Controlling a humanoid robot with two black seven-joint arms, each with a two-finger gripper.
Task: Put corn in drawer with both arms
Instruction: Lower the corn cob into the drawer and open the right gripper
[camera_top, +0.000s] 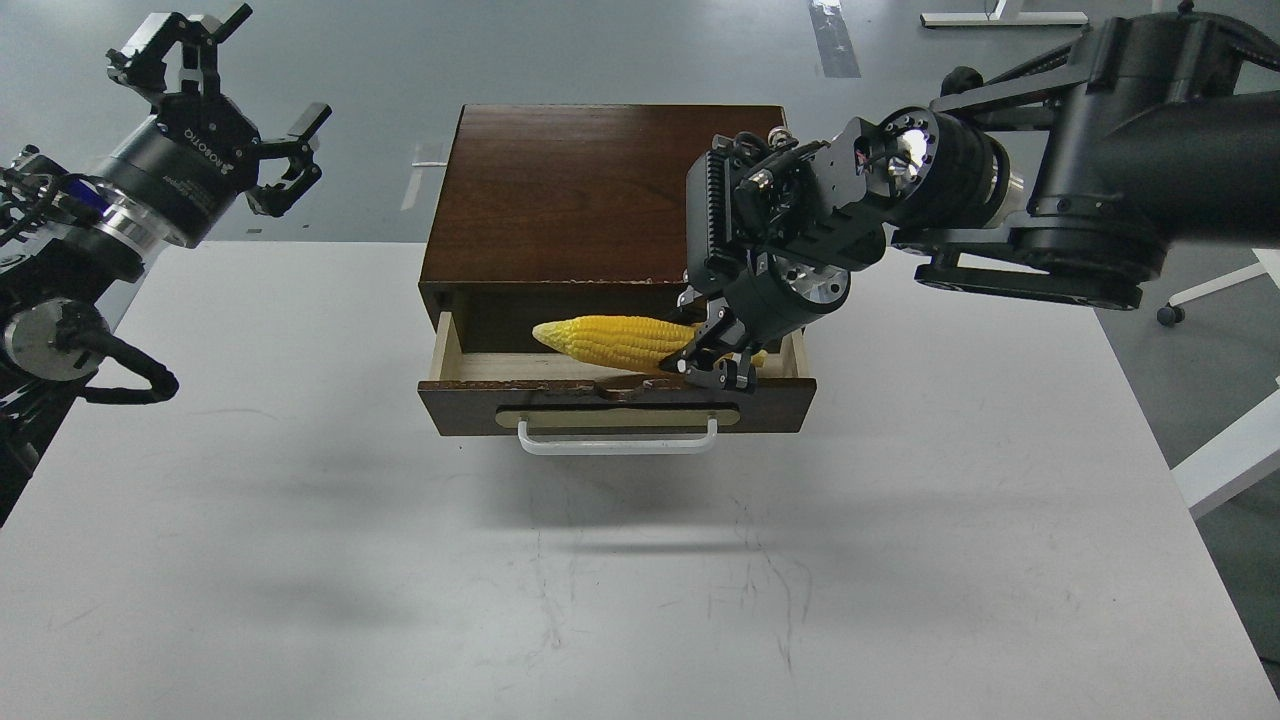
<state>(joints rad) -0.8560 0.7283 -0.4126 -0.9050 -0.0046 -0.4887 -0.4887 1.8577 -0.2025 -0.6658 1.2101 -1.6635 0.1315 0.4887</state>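
The yellow corn (610, 340) lies lengthwise in the open drawer (617, 402), tip to the left, low over the pale wood bottom. My right gripper (718, 358) reaches down into the drawer's right part and is opening to let go of the corn's thick end. The drawer stands pulled out from the dark brown wooden box (590, 190), white bar handle (617, 440) facing me. My left gripper (222, 110) is raised off the table's far left corner, fingers spread, empty, far from the drawer.
The box stands at the far edge of the white table (620, 560). The right arm (1050, 190) crosses above the table's far right. A white furniture leg (1230, 460) stands beyond the right edge.
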